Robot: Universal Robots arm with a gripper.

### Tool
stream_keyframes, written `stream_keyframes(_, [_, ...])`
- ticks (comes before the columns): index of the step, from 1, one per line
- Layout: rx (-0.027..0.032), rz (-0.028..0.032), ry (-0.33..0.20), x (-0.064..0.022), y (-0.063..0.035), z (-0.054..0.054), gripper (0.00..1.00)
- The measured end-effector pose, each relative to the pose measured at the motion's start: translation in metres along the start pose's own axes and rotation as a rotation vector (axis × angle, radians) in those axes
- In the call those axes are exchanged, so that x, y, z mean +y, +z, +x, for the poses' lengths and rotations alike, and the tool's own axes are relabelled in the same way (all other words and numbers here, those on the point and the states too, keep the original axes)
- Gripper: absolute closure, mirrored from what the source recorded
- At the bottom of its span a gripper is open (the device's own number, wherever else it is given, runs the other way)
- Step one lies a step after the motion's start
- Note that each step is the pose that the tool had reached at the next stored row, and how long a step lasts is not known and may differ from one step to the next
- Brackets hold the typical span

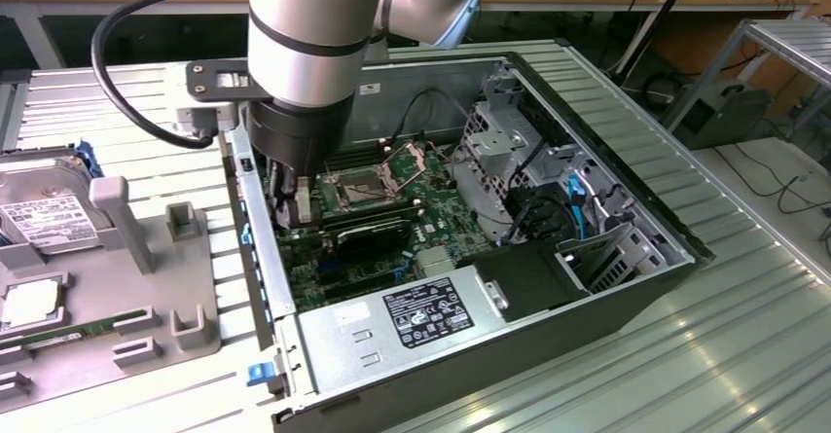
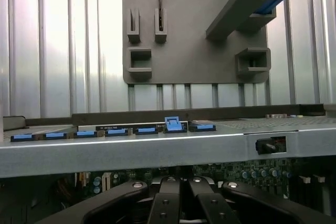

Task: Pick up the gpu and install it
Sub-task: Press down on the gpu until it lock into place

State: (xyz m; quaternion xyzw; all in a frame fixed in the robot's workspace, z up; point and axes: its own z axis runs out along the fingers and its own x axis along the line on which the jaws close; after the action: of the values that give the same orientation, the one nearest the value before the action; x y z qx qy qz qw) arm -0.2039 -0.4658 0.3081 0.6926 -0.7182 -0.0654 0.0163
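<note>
Inside the open computer case (image 1: 624, 209), arm (image 1: 306, 54) hides most of the gripper (image 1: 292, 199). Fingers (image 2: 178, 203) pressed together. Gpu (image 1: 370, 234) lies seated on motherboard (image 1: 429, 209) just beside gripper, bracket end obscured.

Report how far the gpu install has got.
Done: the gpu is off the grey parts tray and down inside the open computer case, lying over the motherboard.
In hand: the gripper is shut and lowered into the case at the card's end near the case wall.
Left: whether the card is fully seated cannot be told.
</note>
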Motion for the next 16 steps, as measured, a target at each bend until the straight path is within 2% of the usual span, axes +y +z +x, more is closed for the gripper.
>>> stream_keyframes(4, [0.0005, -0.0007, 0.001, -0.0005, 0.0038, 0.0007, 0.89])
stream_keyframes(5, [0.0004, -0.0047, 0.001, -0.0006, 0.0039, 0.0007, 0.89])
stream_keyframes(8, [0.0008, -0.0277, 0.003, -0.0009, 0.0039, 0.0007, 0.89])
stream_keyframes(9, [0.0015, -0.0419, 0.005, -0.0004, 0.0026, 0.0006, 0.89])
stream_keyframes(11, [0.0019, -0.0616, 0.007, -0.0007, 0.0006, 0.0004, 0.89])
stream_keyframes(12, [0.0023, -0.0687, 0.007, -0.0013, 0.0007, 0.0005, 0.89])
stream_keyframes(16, [0.0047, -0.0703, 0.008, -0.0027, 0.0090, 0.0025, 0.89])
